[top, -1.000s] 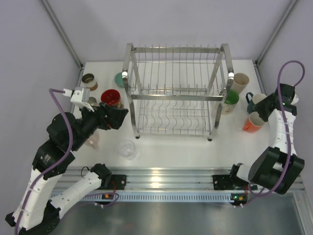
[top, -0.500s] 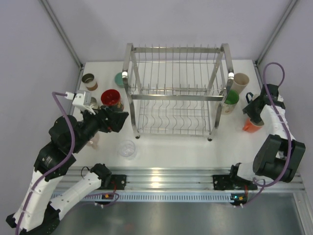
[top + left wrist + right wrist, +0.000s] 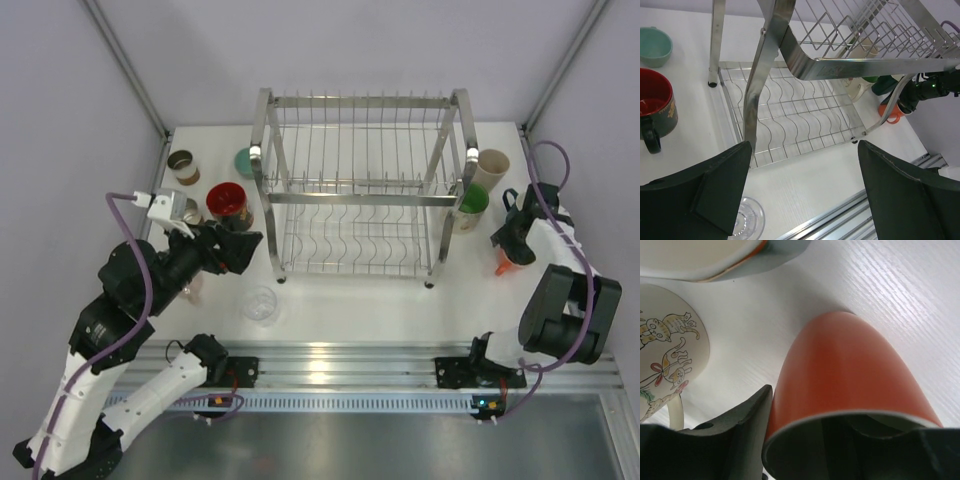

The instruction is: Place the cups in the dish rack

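far right, orange cup (image 3: 850, 370) wall between fingers (image 3: 735, 435) of right hand (image 3: 810, 432).

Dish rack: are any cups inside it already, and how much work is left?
Done: nothing; both tiers of the dish rack are empty. In hand: the right hand holds nothing yet, its fingers astride the orange cup's rim; the left hand is open, holding nothing. Left: every cup, including the clear cup and green cup.

left end effector (image 3: 800, 200): spread wide | right end effector (image 3: 505, 250): part open, arm outstretched
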Robot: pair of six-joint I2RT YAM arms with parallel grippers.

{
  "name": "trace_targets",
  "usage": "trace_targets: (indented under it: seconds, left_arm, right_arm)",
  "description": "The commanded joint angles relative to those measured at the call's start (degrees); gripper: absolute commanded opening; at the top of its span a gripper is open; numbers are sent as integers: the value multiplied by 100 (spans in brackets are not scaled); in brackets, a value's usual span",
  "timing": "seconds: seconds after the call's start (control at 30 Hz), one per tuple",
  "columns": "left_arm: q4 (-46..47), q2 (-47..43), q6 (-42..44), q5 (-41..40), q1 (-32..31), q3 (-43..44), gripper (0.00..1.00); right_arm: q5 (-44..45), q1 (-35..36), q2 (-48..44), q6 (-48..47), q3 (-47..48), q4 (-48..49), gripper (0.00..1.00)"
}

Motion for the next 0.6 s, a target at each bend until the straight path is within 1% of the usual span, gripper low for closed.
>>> trace_targets:
  seconds: [0.0,0.1,0.13,0.2,0.23,0.3,0.57]
  left_arm:
    - [344,25,-40,146,-10,128,93]
    - [344,-89,-242,199,-10,31,93]
    - [344,-107,-269,164,-10,5,93]
    - [344,-125,-287,129,-10,-39,93]
    - [344,-107,-287,120,-10,-48,93]
    - [344,-72,-261,120,-10,-31,93]
    - [344,-10,-261,190,-11,40,93]
  right_arm:
    - [-302,34,154,-89,-70,477,43]
    - [-311,51,198,-142,25,399,33]
    - [-277,51,154,-168,52,312,28]
    - [-189,51,110,-238,166,180,22]
    - [-162,51,49,-247,193,57,13]
    - [-136,51,-30,-274,263,-66,1]
    - [-259,51,-882,-440,518,-419,0]
